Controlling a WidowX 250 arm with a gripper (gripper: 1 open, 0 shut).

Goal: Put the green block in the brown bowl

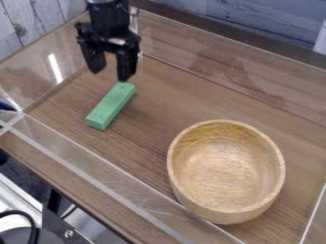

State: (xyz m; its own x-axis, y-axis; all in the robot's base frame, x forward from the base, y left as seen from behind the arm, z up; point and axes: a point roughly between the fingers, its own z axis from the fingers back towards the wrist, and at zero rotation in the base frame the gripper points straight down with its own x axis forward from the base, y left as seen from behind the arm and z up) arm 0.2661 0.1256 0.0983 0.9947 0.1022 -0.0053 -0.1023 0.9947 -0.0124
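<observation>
The green block point(111, 105) lies flat on the wooden table point(192, 91), long axis running from about 7 o'clock to 1 o'clock in the picture. Nothing touches it; its full top face and one long side are visible. It sits in the left half of the table, near the clear wall on that side.

The gripper point(110, 65) hangs above the block's upper end, at roughly 12 o'clock from the block, pointing straight down. Its two black fingers point(94, 59) are spread apart with bare table showing between them. They hold nothing, and there is little visible gap between the right fingertip and the block. The arm above the gripper runs out of the top edge of the picture.

The brown bowl point(261, 143) stands upright at about 4 o'clock from the block, well apart from it, in the lower right part of the table. It is light wood with visible grain and a thick rim; its hollow shows only wood.

A clear plastic barrier point(76, 157) rings the table, its front wall crossing the lower left of the picture at about 7 o'clock from the block.
</observation>
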